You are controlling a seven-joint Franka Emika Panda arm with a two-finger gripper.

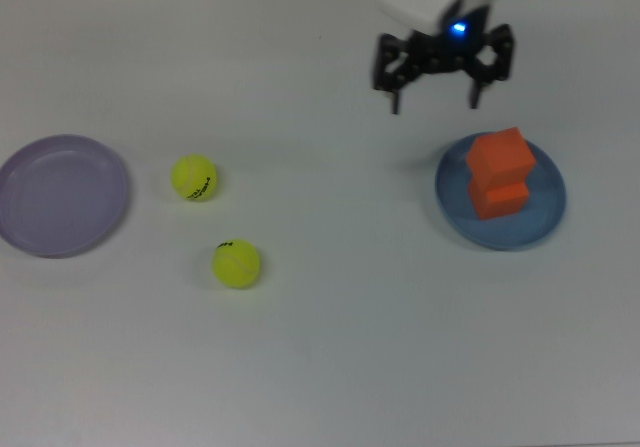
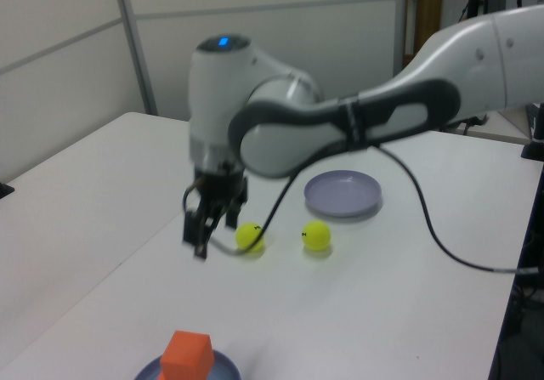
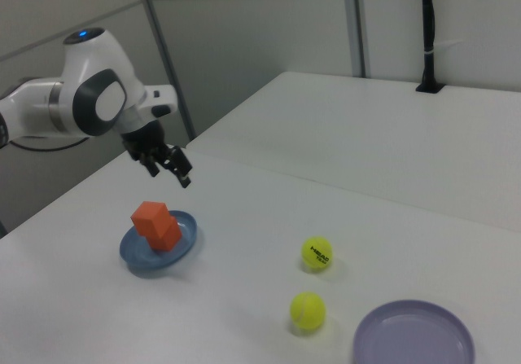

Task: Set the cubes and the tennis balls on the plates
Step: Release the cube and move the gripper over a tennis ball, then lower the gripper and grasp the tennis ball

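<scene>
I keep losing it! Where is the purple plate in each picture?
Top view: purple plate at the far left edge.
Left view: purple plate right of middle, behind the balls.
Right view: purple plate in the bottom right corner.
Shared landmark: the two tennis balls lie next to it.

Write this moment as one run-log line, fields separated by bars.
pincer: open, empty, raised off the table | orange cubes: stacked on blue plate | tennis balls: both on table | lavender plate: empty
</scene>
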